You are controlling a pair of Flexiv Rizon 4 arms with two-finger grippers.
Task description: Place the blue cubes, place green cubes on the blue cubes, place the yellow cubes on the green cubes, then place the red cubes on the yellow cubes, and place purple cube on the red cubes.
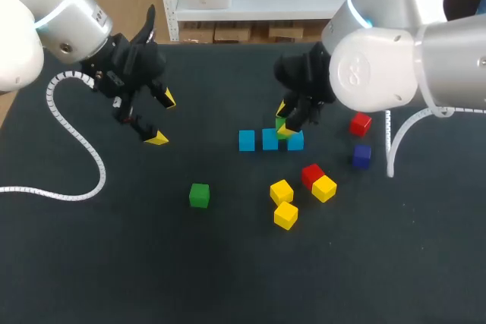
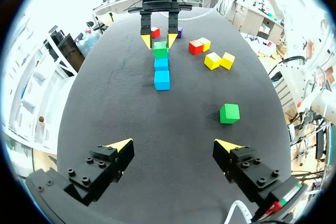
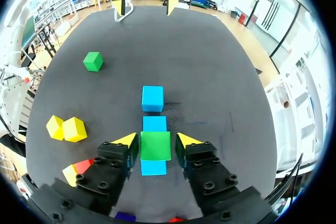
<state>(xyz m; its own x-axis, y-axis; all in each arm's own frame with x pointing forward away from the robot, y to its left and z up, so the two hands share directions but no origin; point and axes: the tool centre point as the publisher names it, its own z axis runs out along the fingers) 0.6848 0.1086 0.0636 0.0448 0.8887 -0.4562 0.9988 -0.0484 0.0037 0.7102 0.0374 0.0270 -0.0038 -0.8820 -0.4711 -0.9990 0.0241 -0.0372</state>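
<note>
Green cube (image 3: 155,149) sits loose between the opening fingers of my right gripper (image 3: 156,141), over the row of three blue cubes (image 3: 152,98), above the two nearer the wrist. My left gripper (image 2: 176,145) hangs well off to the left, fingers spread wide with nothing between them. A second green cube (image 1: 199,195) lies alone on the table (image 1: 91,263).

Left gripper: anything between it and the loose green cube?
Nothing. In the left wrist view only bare black table separates the open left gripper from the loose green cube ahead of it; the head view agrees.
</note>
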